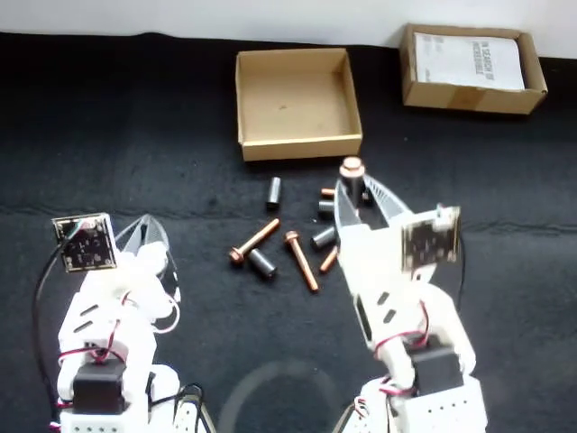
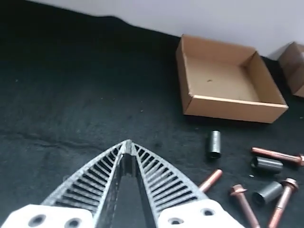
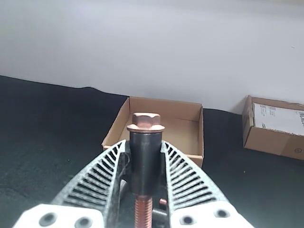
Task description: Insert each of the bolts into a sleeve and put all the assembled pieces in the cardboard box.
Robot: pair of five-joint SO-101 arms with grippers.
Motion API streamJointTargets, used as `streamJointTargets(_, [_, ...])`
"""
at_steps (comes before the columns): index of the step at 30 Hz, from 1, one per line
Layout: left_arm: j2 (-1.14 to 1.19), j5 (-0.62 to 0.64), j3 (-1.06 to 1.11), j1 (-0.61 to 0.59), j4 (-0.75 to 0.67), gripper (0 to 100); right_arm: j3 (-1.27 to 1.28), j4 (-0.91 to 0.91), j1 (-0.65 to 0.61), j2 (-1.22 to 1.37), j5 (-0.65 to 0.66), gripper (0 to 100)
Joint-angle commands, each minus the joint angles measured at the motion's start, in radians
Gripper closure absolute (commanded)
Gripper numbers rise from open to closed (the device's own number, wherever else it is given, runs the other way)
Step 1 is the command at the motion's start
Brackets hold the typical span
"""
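1. In the high view, a copper-coloured flanged bolt (image 1: 352,168) seated in a dark grey cylindrical metal sleeve (image 1: 355,188) is held upright by the right gripper (image 1: 358,194), just in front of the open brown cardboard box (image 1: 300,146). Loose bolts (image 1: 255,241) and loose sleeves (image 1: 262,263) are scattered on the black cloth-covered table (image 1: 135,135).
2. In the left wrist view, the left gripper (image 2: 127,148) is seen pressed together on nothing, above bare cloth and well apart from the box (image 2: 232,107).
3. In the right wrist view, the right gripper (image 3: 144,145) is clenched on the sleeve's (image 3: 144,166) side wall, with the bolt head (image 3: 145,122) above it. The piece is judged stiff, dense and smooth, so slipping is possible, and the loosely seated bolt could slide out if tipped. A hold across the sleeve's middle, head upward, is advised.
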Motion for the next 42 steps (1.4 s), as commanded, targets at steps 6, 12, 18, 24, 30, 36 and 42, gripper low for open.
streamJointTargets(6, [-0.028,-0.002,0.163,-0.130,-0.005,99,-0.453,-0.004,0.013,0.535,0.005,99.1])
streamJointTargets(12, [-0.028,-0.002,0.317,-0.151,-0.080,99,-0.708,-0.004,0.013,0.889,0.005,99.1])
streamJointTargets(18, [-0.022,-0.002,0.335,-0.151,-0.095,99,-1.003,-0.005,0.013,1.231,0.005,99.1])
streamJointTargets(24, [-0.021,-0.002,0.335,-0.148,-0.094,99,-1.302,-0.005,0.015,1.550,0.005,99.1])
streamJointTargets(30, [-0.021,-0.003,0.335,-0.148,-0.069,99,-1.616,-0.005,0.039,1.890,0.005,99.1])
streamJointTargets(36, [-0.021,-0.005,0.335,-0.148,-0.071,99,-1.974,-0.005,0.065,2.195,0.005,99.1])
streamJointTargets(42, [-0.021,-0.005,0.335,-0.148,-0.071,99,-2.281,0.001,0.067,2.462,0.009,95.4])
